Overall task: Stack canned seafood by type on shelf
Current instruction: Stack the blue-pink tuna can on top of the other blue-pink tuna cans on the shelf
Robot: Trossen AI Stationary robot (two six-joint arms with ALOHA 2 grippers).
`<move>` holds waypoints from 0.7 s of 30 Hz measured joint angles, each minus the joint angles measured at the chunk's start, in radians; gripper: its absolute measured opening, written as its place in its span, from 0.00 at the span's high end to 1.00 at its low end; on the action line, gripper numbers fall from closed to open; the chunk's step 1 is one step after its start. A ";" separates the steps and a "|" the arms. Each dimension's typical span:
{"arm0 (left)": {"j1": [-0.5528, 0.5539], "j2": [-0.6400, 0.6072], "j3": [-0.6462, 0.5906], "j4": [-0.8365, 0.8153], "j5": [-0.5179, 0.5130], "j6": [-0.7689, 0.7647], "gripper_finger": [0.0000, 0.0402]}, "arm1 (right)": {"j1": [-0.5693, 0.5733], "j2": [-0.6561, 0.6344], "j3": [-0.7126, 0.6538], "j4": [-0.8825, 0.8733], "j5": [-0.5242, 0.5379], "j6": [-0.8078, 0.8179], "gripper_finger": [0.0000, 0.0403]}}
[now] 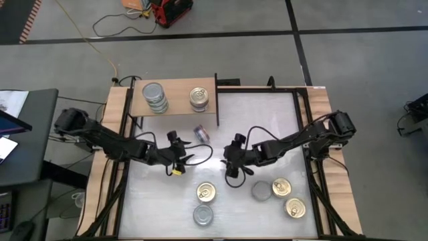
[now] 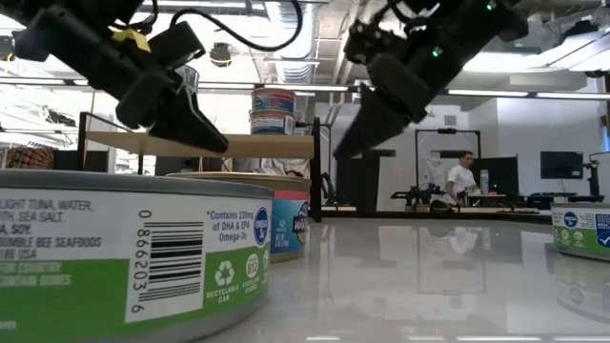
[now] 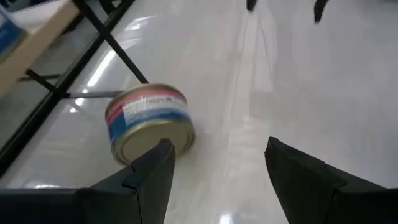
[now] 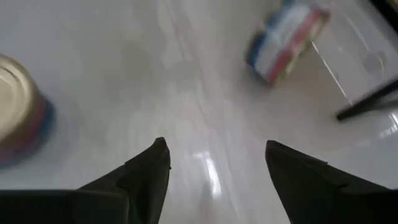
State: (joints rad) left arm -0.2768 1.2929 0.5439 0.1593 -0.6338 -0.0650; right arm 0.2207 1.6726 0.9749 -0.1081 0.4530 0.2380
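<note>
High view: tipped tin [image 1: 201, 132] beside shelf [image 1: 175, 96]

In the low view, your nearest tuna can [image 2: 124, 257] reads "LIGHT TUNA, WATER", "BUMBLE BEE SEAFOODS", a barcode numbered "0 86620 3 6", "Contains 220mg of DHA & EPA Omega-3s" and "RECYCLABLE CAN". Lettering on the other tins is too small for you to read.

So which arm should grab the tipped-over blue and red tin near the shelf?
Left, probably. The left gripper is open, nearer the tipped blue-and-red round tin, which lies right ahead of its fingers.
</note>
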 joint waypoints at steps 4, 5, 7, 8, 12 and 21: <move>-0.017 -0.005 0.034 -0.081 0.004 -0.059 0.40 | -0.009 0.004 0.000 0.077 -0.001 -0.008 0.27; -0.032 -0.011 0.037 -0.090 0.002 -0.067 0.40 | -0.011 0.012 0.001 0.099 0.000 -0.017 0.27; -0.070 -0.024 0.037 -0.094 -0.028 -0.071 0.40 | -0.016 0.036 0.001 0.143 -0.001 -0.034 0.27; -0.092 -0.029 0.037 -0.088 -0.057 -0.070 0.40 | -0.019 0.052 0.001 0.167 -0.002 -0.034 0.27; -0.164 -0.047 0.037 -0.082 -0.173 -0.014 0.40 | -0.022 0.122 0.044 0.179 0.008 0.039 0.27; -0.211 -0.068 0.037 -0.101 -0.184 0.131 0.40 | 0.082 0.149 0.117 0.063 0.318 0.197 0.27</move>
State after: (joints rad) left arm -0.4881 1.2249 0.5812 0.0585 -0.8177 0.0658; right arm 0.3025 1.8214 1.0922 -0.0450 0.7710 0.4352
